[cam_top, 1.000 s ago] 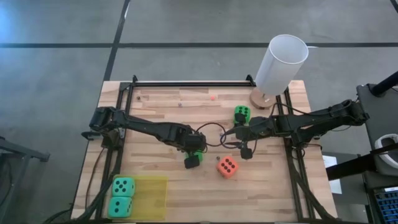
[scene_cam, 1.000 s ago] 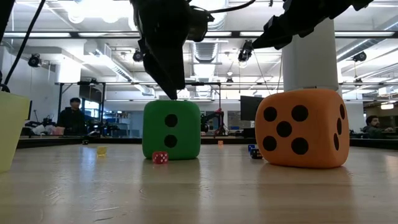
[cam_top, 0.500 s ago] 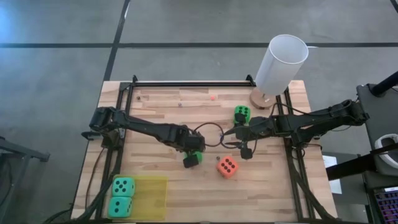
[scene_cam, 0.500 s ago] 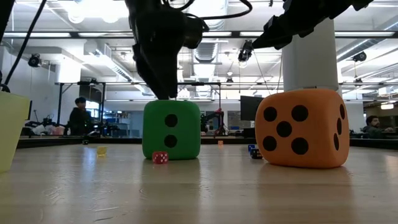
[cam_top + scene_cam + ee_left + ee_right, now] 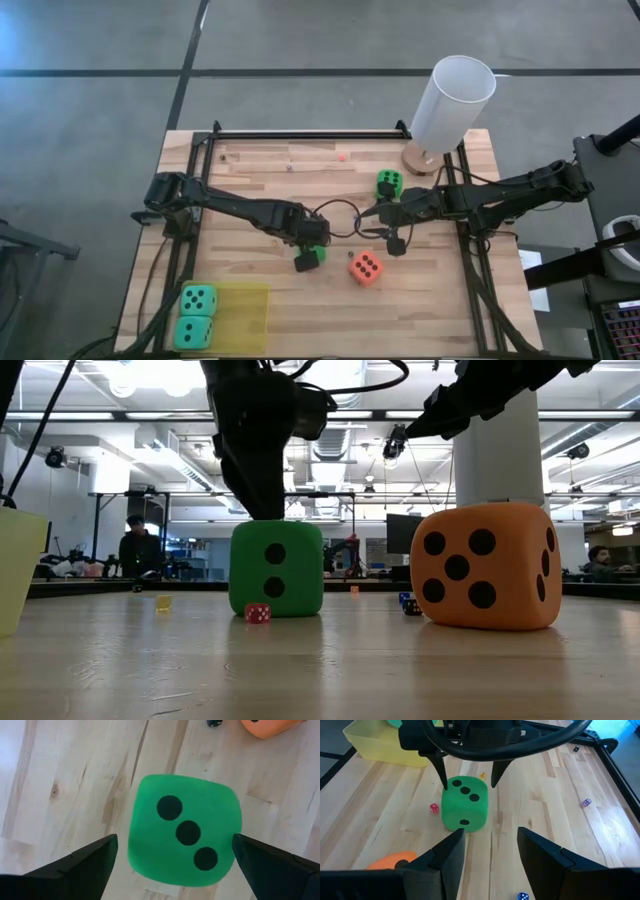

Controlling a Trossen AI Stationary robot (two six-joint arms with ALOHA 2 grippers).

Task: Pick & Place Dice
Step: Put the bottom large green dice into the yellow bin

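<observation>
A green die (image 5: 184, 831) rests on the wooden table (image 5: 260, 180) near its middle, three pips up. My left gripper (image 5: 311, 253) hangs over it, pointing down and open. Its fingers (image 5: 443, 776) stand on either side of the die's top, which also shows in the low view (image 5: 276, 568). The orange-red die (image 5: 365, 267) lies just right of it. A second green die (image 5: 389, 183) lies farther back. Two teal dice (image 5: 197, 314) sit at the left end of the yellow tray (image 5: 243, 316). My right gripper (image 5: 487, 845) hovers open above the table, right of the green die.
A tall white cylinder (image 5: 452, 103) stands on a round base at the far right corner. Tiny dice lie scattered: a red one (image 5: 434, 808) beside the green die, a blue one (image 5: 521, 896) and a purple one (image 5: 586, 802). A black frame (image 5: 310, 133) edges the table.
</observation>
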